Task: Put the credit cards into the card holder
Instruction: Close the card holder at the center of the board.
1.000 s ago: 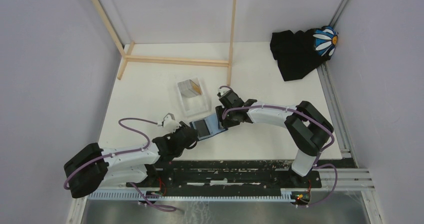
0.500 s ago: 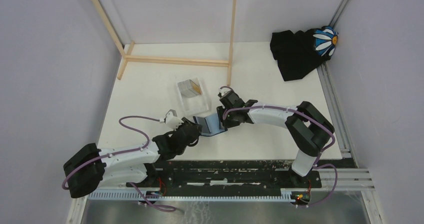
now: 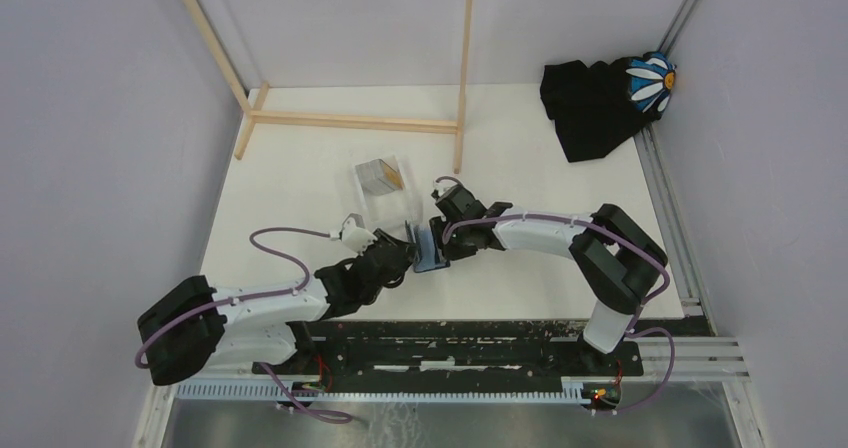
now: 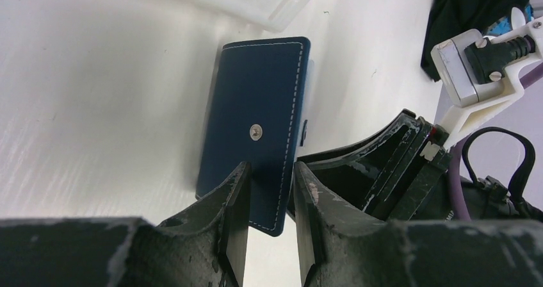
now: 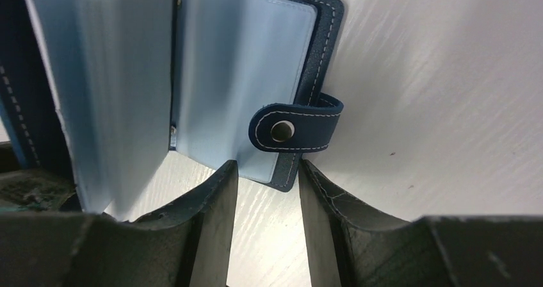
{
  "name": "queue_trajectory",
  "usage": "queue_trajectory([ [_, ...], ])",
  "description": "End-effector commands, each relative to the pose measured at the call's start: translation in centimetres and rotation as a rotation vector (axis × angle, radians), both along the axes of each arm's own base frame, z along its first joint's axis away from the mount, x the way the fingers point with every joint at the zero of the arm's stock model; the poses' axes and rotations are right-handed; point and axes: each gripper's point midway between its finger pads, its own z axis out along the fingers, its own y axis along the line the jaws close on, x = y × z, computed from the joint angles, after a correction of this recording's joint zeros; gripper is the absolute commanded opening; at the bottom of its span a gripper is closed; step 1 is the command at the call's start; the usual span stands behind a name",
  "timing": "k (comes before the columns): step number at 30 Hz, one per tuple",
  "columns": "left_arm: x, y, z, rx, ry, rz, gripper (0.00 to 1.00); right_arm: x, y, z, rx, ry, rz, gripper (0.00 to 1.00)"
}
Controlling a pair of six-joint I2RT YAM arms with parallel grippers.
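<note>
Your left gripper (image 4: 270,220) is pushing against one raised flap of the wallet (image 3: 428,248), your right gripper (image 5: 267,200) rests at the other, fingers apart, mid-worktop toward the near edge. Cards (image 3: 381,176) sit in the box (image 3: 388,196) behind.

White-shelled arms (image 3: 535,230) with black joints, trailing purple cables (image 3: 285,254).

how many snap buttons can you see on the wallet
2. One silver snap sits on the navy outer cover of the card holder in the left wrist view; another snap is on its strap tab. Others may be hidden.
</note>
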Motion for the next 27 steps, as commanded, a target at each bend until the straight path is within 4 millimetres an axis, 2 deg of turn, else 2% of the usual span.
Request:
queue_trajectory([
  [1,0.9,-1.9,2.1,-0.027,-0.06,-0.038,0.37,-3.6,-2.2,-2.8,-0.1,0.12,0.017,0.46],
  [10,1.2,-3.2,1.4,-0.037,-0.05,-0.057,0.37,-3.8,-2.9,-2.8,-0.113,0.112,0.012,0.46],
  [18,1.9,-4.6,1.0,-0.025,-0.051,-0.073,0.37,-2.7,-5.5,-1.7,-0.202,0.023,-0.041,0.51],
  [27,2.1,-6.2,0.2,-0.024,-0.024,-0.107,0.37,-1.4,-7.4,-0.2,-0.244,-0.053,-0.071,0.54],
])
